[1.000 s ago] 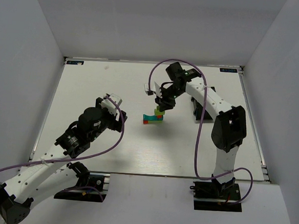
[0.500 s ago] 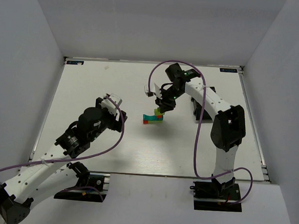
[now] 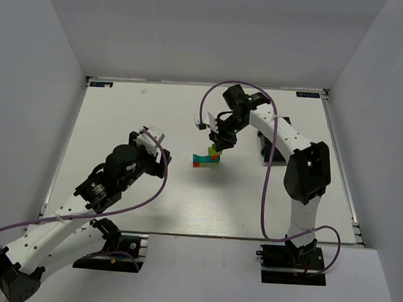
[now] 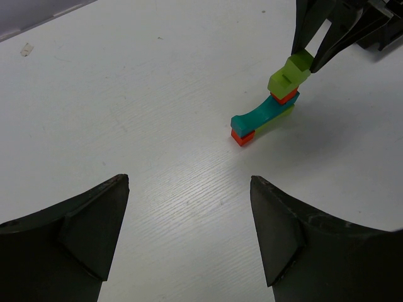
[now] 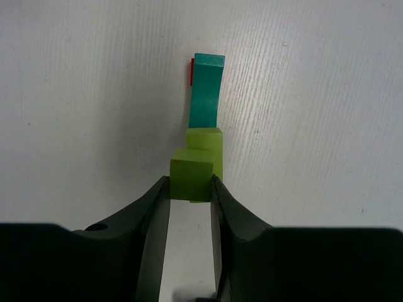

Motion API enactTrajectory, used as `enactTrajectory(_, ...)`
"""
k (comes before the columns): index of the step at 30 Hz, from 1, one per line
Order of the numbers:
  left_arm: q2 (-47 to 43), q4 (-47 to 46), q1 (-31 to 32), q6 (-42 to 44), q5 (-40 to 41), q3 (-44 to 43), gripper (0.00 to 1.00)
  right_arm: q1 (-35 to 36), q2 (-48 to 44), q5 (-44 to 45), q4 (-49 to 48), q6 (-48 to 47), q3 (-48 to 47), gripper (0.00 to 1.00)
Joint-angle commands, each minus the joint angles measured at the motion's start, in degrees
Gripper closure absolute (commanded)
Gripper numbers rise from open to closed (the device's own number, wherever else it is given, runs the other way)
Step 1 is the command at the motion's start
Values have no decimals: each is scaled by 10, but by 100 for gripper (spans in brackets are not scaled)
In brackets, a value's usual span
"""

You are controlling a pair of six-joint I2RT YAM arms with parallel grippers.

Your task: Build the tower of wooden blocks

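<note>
Just above the wood block tower [image 3: 206, 160], from overhead, you find the right gripper [image 3: 217, 144]; the left gripper [image 3: 161, 148] sits well apart from it. From the left wrist, a smooth teal arch [image 4: 264, 114] rests on a red block [image 4: 242, 136], and your left jaws gape wide and empty. From the right wrist, narrow jaws pinch the squared lime green block [image 5: 195, 173] topping the tower.

The right arm reaches forward, wrist pointing down, the right gripper [image 5: 189, 185] pinching a lime green block [image 5: 192, 175] between its fingers [image 5: 156, 214]. The left gripper [image 4: 189, 220] hovers, fingers spread wide.
</note>
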State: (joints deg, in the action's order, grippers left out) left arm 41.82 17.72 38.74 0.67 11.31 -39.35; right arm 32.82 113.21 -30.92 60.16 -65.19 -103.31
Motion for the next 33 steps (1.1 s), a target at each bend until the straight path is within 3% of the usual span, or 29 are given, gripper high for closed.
enactTrajectory(1, -3, -7, -2, 3, -7, -9, 12, 2, 5, 3, 9, -12, -27, 96)
enactTrajectory(33, -3, -7, -2, 3, -7, -9, 12, 2, 11, 5, 9, -19, -34, 94)
